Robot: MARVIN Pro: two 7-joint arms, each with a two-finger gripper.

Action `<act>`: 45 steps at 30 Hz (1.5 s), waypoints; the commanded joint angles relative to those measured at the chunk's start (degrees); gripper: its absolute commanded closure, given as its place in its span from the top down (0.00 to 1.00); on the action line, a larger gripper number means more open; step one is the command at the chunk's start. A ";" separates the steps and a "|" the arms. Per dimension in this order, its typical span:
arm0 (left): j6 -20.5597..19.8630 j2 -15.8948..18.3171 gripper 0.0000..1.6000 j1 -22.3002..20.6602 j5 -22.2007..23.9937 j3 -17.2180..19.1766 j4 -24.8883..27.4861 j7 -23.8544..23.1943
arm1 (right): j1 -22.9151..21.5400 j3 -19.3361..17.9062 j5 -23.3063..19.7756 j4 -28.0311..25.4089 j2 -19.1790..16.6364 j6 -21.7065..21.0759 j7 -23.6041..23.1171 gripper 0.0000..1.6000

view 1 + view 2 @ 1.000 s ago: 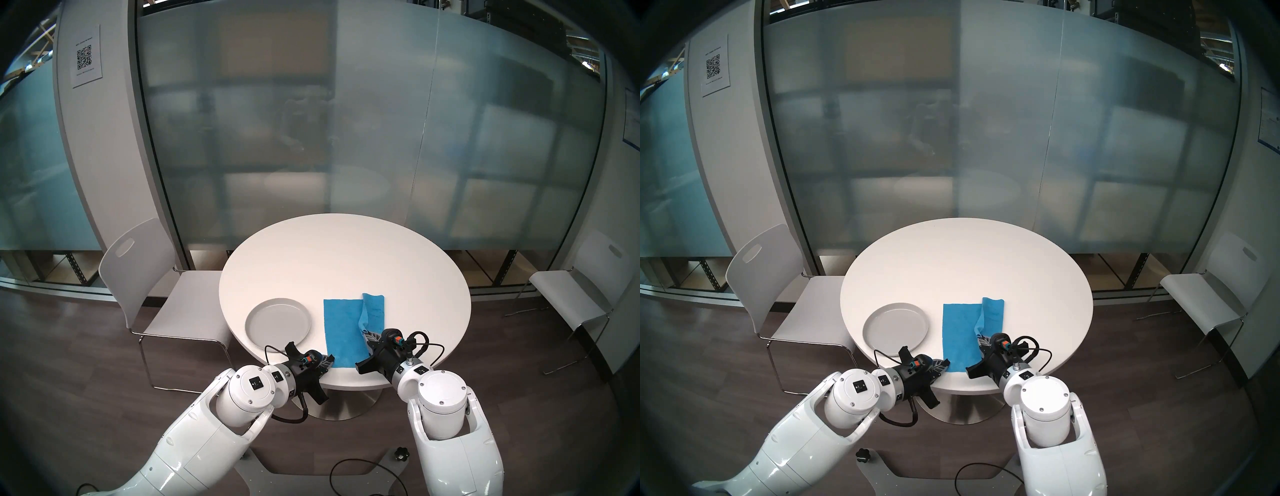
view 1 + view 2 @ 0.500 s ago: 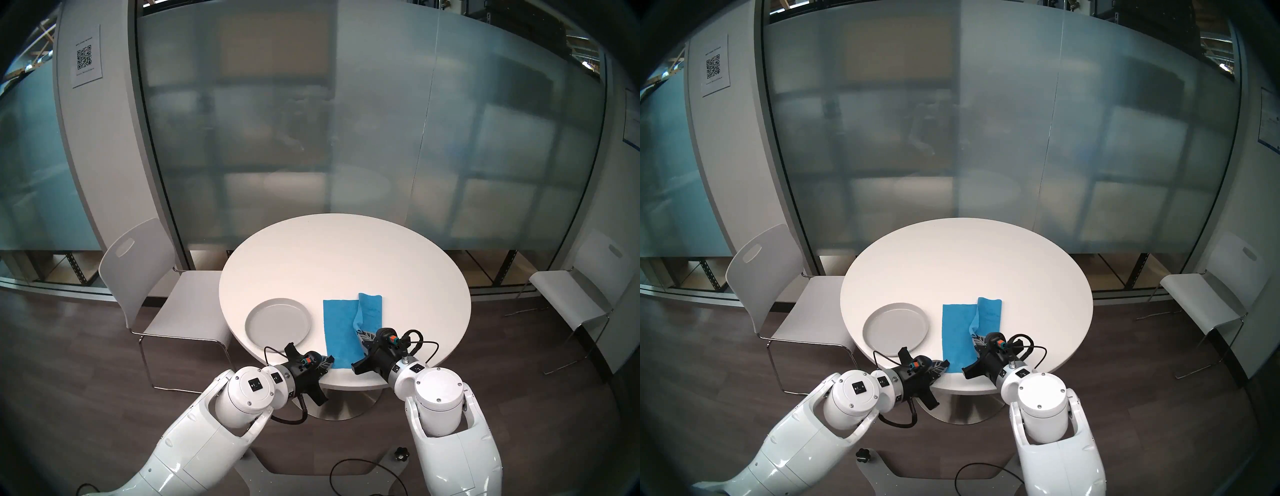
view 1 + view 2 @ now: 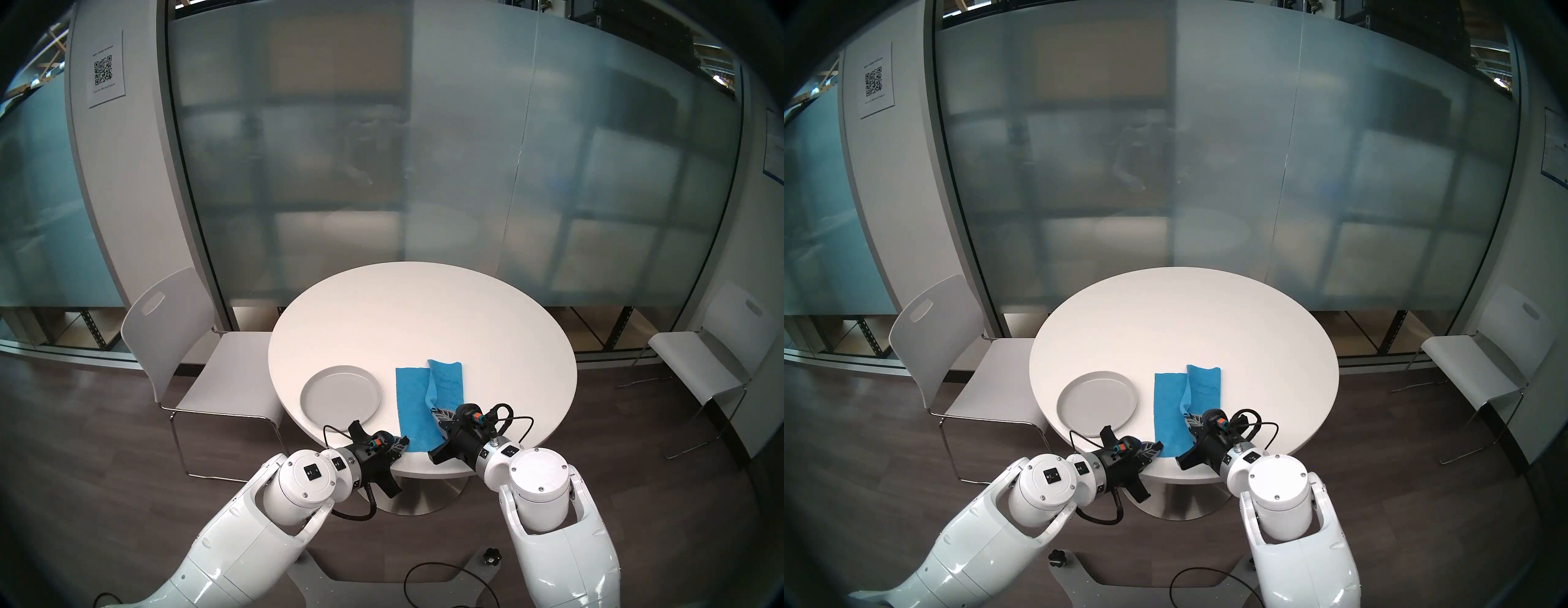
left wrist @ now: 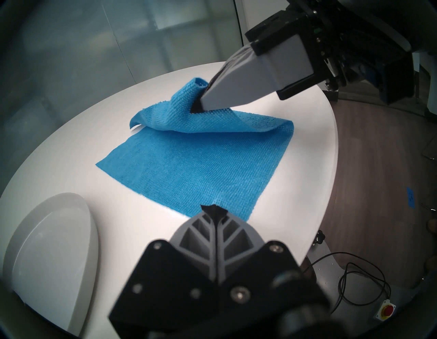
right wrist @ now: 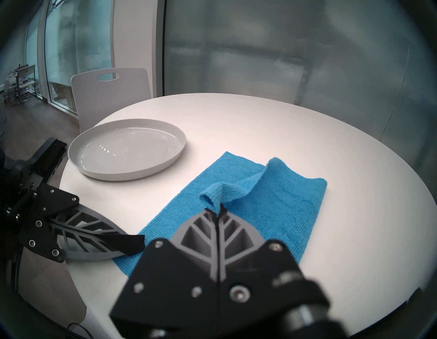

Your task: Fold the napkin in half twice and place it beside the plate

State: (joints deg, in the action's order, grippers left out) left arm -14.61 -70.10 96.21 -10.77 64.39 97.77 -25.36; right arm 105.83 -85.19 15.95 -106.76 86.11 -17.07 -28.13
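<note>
Now our right gripper [image 5: 216, 210], jaws closed on the napkin [image 3: 418, 407] corner, has carried it further left than a second ago. Left gripper [image 4: 212, 209] stays closed, pinning the near-left corner. First fold about half over; plate [image 3: 339, 395] sits just left.

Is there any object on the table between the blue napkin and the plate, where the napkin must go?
Nothing visible. Only bare white table separates the napkin from the plate.
</note>
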 commanded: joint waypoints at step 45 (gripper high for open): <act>0.13 -0.11 0.00 0.55 -0.28 -0.26 0.38 -0.22 | 0.65 1.53 -0.32 -4.88 -4.25 -3.47 -8.67 0.00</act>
State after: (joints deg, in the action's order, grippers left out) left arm -14.47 -70.03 96.40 -11.11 64.33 97.96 -25.64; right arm 105.85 -83.68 15.79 -109.34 82.12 -20.65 -36.45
